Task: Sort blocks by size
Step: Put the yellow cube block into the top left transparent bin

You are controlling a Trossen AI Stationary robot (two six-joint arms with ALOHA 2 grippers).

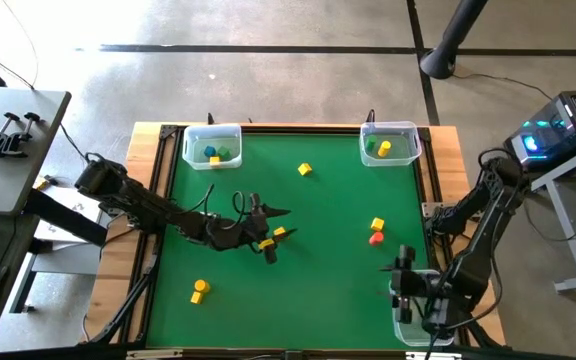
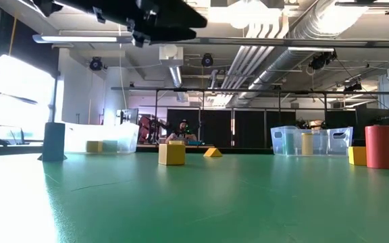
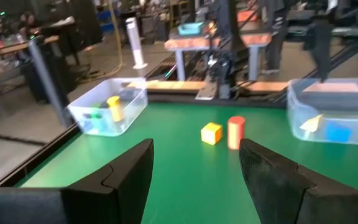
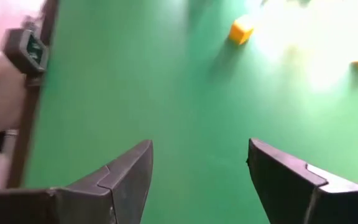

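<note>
Loose blocks lie on the green table: a yellow block (image 1: 305,170) toward the far side, a yellow cube (image 1: 377,224) beside a red cylinder (image 1: 375,238) at the right, and a yellow cylinder and a yellow cube at the near left. Another yellow block (image 2: 172,152) rests on the table under my left gripper (image 1: 271,230). That gripper hangs open above mid-table, pointing level toward the table's right, with nothing between its fingers (image 3: 194,180). My right gripper (image 1: 405,262) stands open over the near right of the table, slanting down at bare green (image 4: 197,180).
Clear bins stand at the far left corner (image 1: 213,145) and the far right corner (image 1: 388,142), each with blocks inside. A third bin (image 1: 413,318) sits at the near right, under my right arm. The middle and near left of the mat have open room.
</note>
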